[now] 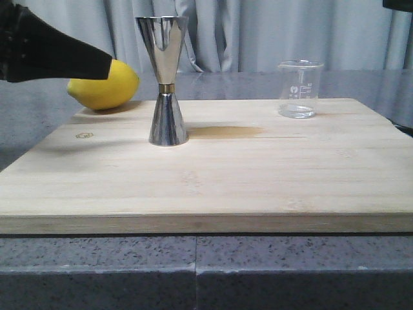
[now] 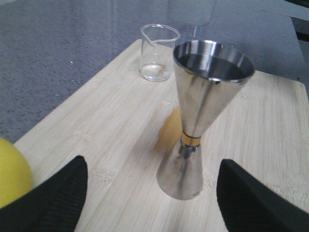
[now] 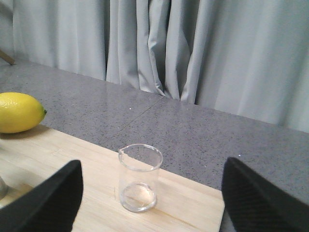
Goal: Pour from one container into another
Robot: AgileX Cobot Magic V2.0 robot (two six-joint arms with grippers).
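The small clear glass beaker [image 1: 300, 89] stands upright at the board's back right, apart from everything. The tall steel jigger [image 1: 169, 84] with a gold waist band stands upright left of centre. My left gripper [image 2: 152, 203] is open, with the jigger [image 2: 203, 111] just ahead of its wide-apart fingers [image 2: 53, 203] and the beaker [image 2: 157, 53] further on. In the front view it [image 1: 106, 68] hangs at the upper left, in front of the lemon. My right gripper [image 3: 152, 203] is open, and the beaker [image 3: 140, 179] stands untouched ahead of its fingers [image 3: 265, 203].
A yellow lemon [image 1: 106, 85] lies at the back left corner of the wooden board [image 1: 258, 181], behind the jigger. The board rests on a grey speckled counter [image 1: 193, 271]. Grey curtains hang behind. A faint amber patch [image 1: 226, 132] marks the board beside the jigger.
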